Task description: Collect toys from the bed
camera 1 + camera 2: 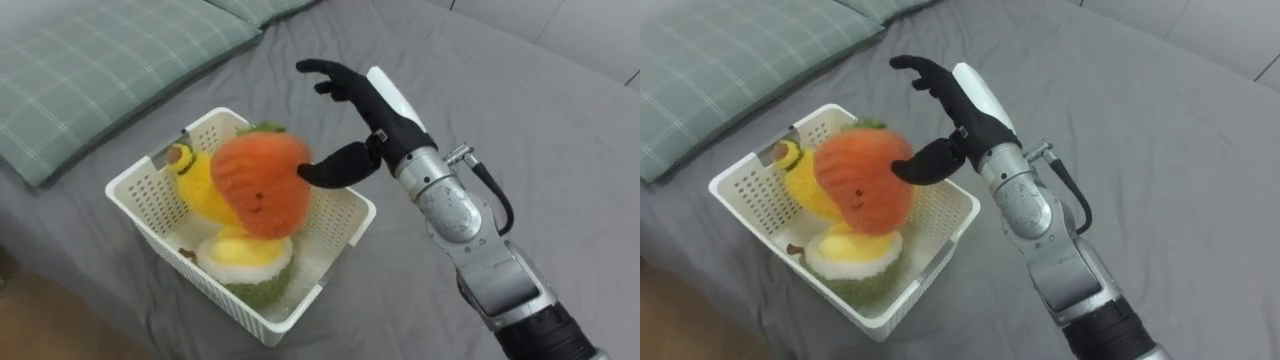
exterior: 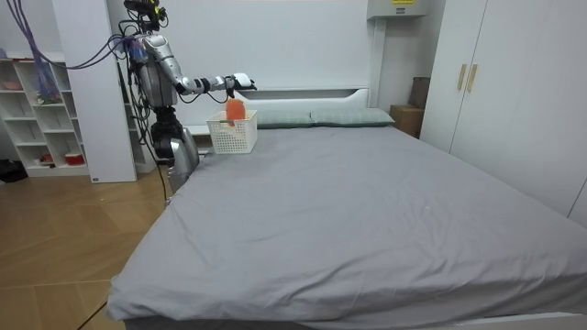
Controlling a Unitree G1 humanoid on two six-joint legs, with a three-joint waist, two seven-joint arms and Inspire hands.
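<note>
Left eye view, basket (image 1: 145,200) holding plush toys (image 1: 260,185)

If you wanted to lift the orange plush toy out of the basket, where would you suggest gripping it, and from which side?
I would come from above and close round the broad middle of the orange plush toy. It sits atop the other toys, higher than the basket walls, which bar a sideways approach. The open right hand is beside it.
</note>
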